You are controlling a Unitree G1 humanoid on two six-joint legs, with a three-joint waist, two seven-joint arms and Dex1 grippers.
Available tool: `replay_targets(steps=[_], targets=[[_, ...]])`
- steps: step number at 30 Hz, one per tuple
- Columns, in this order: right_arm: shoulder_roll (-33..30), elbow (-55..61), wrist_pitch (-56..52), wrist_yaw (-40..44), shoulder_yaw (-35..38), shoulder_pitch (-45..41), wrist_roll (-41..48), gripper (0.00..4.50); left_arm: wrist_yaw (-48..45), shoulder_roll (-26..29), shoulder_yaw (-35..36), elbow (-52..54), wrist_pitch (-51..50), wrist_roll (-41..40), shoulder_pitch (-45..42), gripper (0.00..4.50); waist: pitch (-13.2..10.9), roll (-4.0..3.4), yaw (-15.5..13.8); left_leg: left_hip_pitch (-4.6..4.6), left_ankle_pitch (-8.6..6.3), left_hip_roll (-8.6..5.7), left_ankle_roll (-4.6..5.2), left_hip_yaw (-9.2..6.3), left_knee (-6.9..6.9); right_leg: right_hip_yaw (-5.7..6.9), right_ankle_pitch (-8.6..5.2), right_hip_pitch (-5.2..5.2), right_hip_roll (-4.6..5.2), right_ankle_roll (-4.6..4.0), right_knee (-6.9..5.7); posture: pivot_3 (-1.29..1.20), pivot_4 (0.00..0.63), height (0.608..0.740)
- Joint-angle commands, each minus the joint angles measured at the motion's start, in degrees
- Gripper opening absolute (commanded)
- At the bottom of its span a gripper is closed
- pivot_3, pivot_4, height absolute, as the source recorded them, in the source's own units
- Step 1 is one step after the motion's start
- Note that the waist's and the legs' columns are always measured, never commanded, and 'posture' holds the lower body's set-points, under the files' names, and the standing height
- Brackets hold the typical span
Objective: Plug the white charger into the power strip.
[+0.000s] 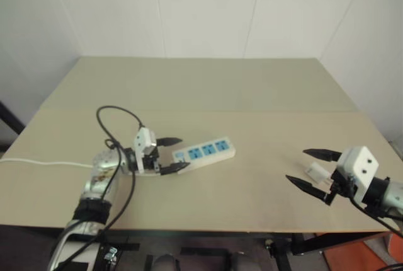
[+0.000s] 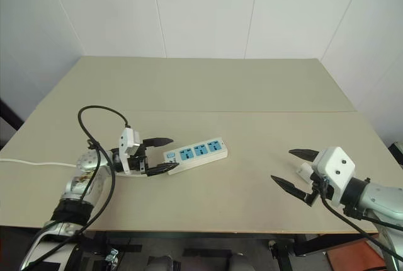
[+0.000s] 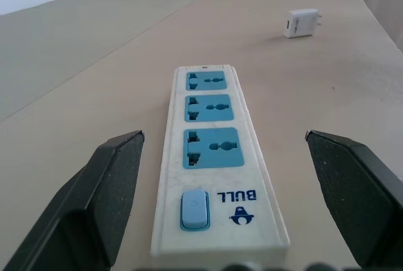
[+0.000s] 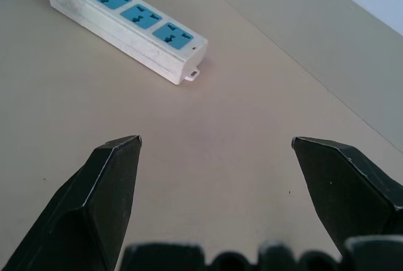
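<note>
- The left gripper (image 1: 173,155) is spreading its black fingers (image 3: 107,189) wide, gripping nothing; the switch end of the power strip (image 1: 204,152) is lying between the fingertips, with a gap on both sides in the wrist view.
- The power strip is lying flat on the counter (image 1: 208,88), its three blue sockets facing up, its thin white cord (image 1: 38,163) trailing off toward the counter's left edge.
- The right gripper (image 1: 310,169) is also holding its fingers (image 4: 107,183) wide apart and empty, hovering over bare counter.
- The white charger (image 1: 317,171) is resting on the counter, appearing between the right fingertips from the head view, well apart from the power strip.
</note>
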State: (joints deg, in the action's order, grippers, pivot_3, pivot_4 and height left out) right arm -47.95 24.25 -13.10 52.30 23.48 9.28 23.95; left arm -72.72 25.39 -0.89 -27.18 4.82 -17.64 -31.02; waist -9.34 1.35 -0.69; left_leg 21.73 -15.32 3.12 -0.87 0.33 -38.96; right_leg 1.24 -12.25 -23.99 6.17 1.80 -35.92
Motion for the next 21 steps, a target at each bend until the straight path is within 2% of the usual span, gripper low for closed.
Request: replay_targets(steps=[1,10,21], targets=[[-0.8,2.0,-0.7,0.1,2.4,-0.4,1.6,4.5,-1.1,-1.9,-1.6,-6.8,5.9,2.5,-3.3,4.48,0.0,0.01,-0.1,0.01,0.0,-0.01,0.0,-0.01,-0.01,0.01,0.0,0.01,0.0,0.0,0.02,0.0,0.15,0.74],[-0.7,3.4,-1.7,-0.1,3.4,0.2,2.5,4.5,0.4,-5.4,-2.3,-17.6,14.1,5.9,-6.0,4.48,0.0,0.01,0.0,-0.02,-0.01,-0.01,0.02,-0.01,0.0,0.0,0.01,0.02,0.0,0.0,0.0,0.0,0.15,0.74],[-1.0,3.1,-2.0,0.3,3.4,-0.3,2.6,4.5,0.0,-3.2,-0.9,-16.0,14.4,5.3,-2.7,4.48,0.0,0.01,0.3,-0.66,-0.09,0.01,0.15,-0.02,0.07,0.02,-0.05,0.71,0.0,0.07,0.12,0.0,0.15,0.74]])
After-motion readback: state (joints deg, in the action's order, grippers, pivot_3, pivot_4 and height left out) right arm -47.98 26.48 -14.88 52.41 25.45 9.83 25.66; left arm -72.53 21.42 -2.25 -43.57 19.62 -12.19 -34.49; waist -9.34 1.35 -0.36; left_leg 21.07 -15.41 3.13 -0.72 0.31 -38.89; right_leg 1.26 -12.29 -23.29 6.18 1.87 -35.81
